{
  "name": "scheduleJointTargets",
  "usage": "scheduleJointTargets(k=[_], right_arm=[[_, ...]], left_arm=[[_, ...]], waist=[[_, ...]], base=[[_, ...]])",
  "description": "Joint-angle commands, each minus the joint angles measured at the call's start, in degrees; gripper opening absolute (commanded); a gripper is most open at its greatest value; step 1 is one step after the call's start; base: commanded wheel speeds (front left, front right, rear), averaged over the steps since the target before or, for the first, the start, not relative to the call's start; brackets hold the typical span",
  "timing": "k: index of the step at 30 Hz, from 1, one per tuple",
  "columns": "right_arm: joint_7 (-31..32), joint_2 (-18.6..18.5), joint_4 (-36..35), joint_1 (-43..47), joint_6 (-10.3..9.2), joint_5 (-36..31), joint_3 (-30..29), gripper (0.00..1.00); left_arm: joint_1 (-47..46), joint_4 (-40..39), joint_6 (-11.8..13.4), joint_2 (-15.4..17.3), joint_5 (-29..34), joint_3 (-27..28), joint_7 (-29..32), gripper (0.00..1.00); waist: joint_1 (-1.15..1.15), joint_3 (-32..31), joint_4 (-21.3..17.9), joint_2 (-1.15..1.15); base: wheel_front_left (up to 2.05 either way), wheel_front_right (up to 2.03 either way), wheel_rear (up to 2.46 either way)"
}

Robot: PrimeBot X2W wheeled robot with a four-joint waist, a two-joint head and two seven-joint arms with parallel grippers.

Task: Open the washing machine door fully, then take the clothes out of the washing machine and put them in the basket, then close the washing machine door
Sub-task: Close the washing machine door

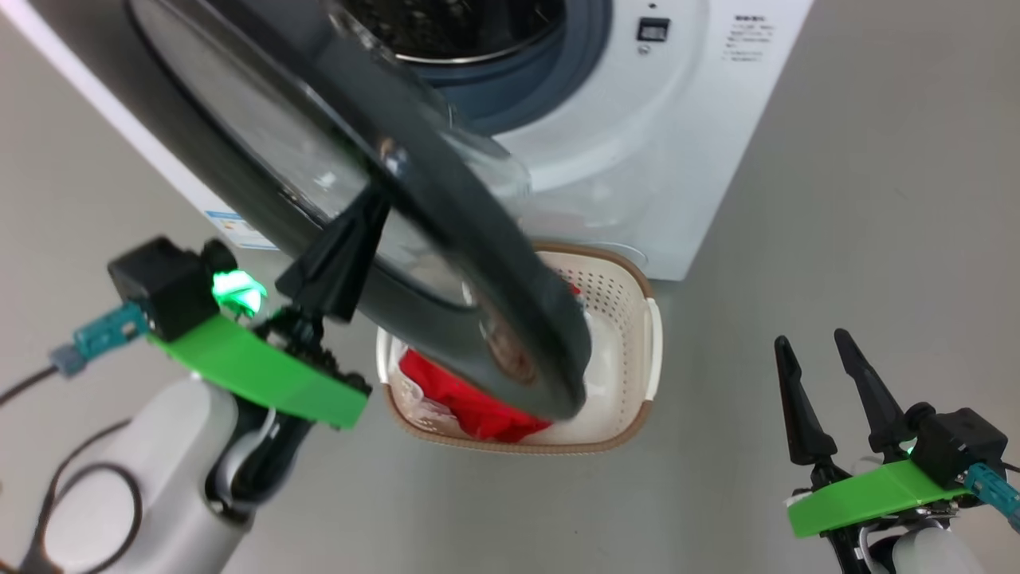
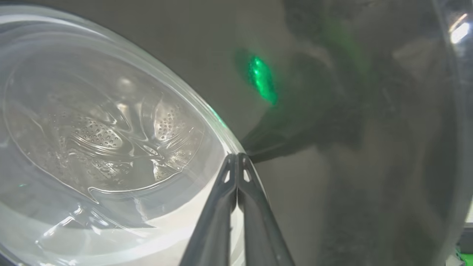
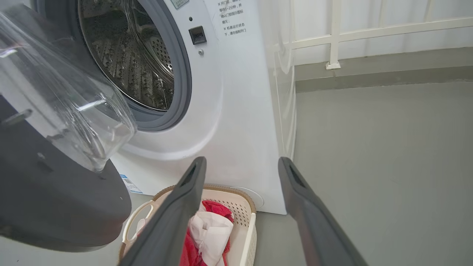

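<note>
The washing machine door (image 1: 478,239) stands partly swung out from the white washing machine (image 1: 637,143), its black rim hanging over the basket (image 1: 629,295). My left gripper (image 1: 368,215) is shut with nothing between its fingers. Its tips (image 2: 236,159) rest against the door's outer face, where the glass window (image 2: 103,140) meets the rim. The red and white clothes (image 3: 210,232) lie in the basket (image 3: 247,221), partly hidden by the door in the head view. My right gripper (image 3: 242,162) hangs open and empty to the right of the basket, apart from everything. The steel drum (image 3: 136,55) shows no fabric.
The basket sits on the grey floor (image 1: 876,239) right in front of the machine. A white railing (image 3: 332,37) and a low kerb run behind the machine's right side. A dark cable (image 1: 72,478) loops over my left arm.
</note>
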Motion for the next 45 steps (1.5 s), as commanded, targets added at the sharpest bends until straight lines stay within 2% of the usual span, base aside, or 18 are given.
scheduleJointTargets(k=[1,14,26,35,45], right_arm=[[-0.4,0.0,-1.7,-2.0,0.28,0.7,1.3,1.0],[-0.4,0.0,-2.0,-4.0,0.28,2.1,2.0,1.0],[-0.4,0.0,-2.3,-4.9,0.28,2.9,2.5,1.0],[-0.4,0.0,-2.1,-4.7,0.28,3.0,2.4,1.0],[-0.4,0.0,-1.7,-3.4,0.28,2.5,2.2,1.0]], left_arm=[[-4.2,-0.2,-0.4,1.1,-0.5,1.5,-0.3,0.0],[-14.1,8.9,-0.4,-0.5,-2.7,0.1,-0.3,0.0],[-19.9,16.2,-0.4,-1.6,-2.5,1.5,-0.3,0.0],[-18.8,17.7,-0.4,-1.8,-2.0,2.6,-0.3,0.0],[-12.7,16.9,-0.4,-2.4,-1.1,3.2,-0.3,0.0]], waist=[[0.0,1.8,-1.9,0.0],[0.0,4.8,-6.1,0.0],[0.0,6.5,-9.1,0.0],[0.0,5.6,-9.3,0.0],[0.0,2.8,-8.4,0.0]], base=[[0.0,0.0,0.0],[0.0,0.0,0.0],[0.0,0.0,0.0],[0.0,0.0,0.0],[0.0,0.0,0.0]])
